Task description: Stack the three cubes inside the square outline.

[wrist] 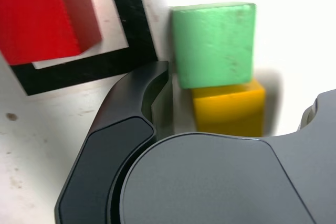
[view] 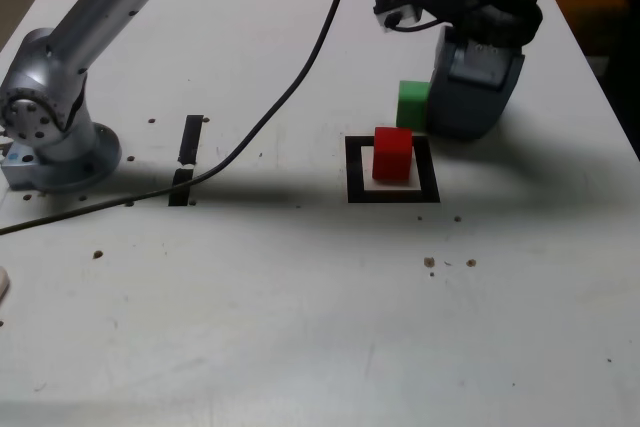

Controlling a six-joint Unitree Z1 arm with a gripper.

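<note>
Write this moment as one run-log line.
red cube: inside square outline | hand: open around yellow cube | green cube: outside

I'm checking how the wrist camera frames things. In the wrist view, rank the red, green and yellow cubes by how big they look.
1. Red cube, largest though cropped at the frame edge.
2. Green cube, close behind.
3. Yellow cube, smallest, partly hidden by the hand.
These are apparent sizes only; cropping and occlusion skew them.
</note>
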